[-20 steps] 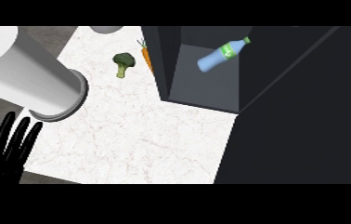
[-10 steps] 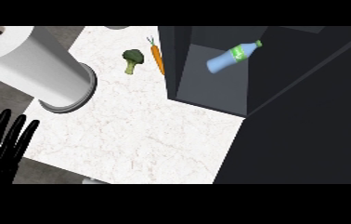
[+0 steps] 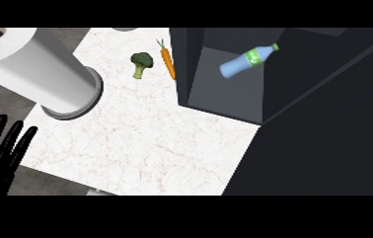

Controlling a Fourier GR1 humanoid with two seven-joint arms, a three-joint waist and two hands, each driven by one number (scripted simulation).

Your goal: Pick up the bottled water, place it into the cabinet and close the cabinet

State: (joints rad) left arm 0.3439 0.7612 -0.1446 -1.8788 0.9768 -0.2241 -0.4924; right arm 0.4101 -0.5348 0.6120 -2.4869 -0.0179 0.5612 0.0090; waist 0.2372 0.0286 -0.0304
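Head view, and we look steeply down at a white marbled counter. Our left hand shows at the near left edge, black fingers straight and spread wide, pointing up, holding nothing; a white paper towel roll on a grey stand stands at the far left of the counter above it. Our right hand does not show at all.

At the right stands the dark cabinet, open — we see into its grey interior. The bottled water lies inside on the cabinet floor, tilted, blue body with a green label and green cap pointing to the far right. No hand touches it.

On the counter just left of the cabinet's wall lies a carrot, and beside it, a little further left, a piece of broccoli — the two near but apart.
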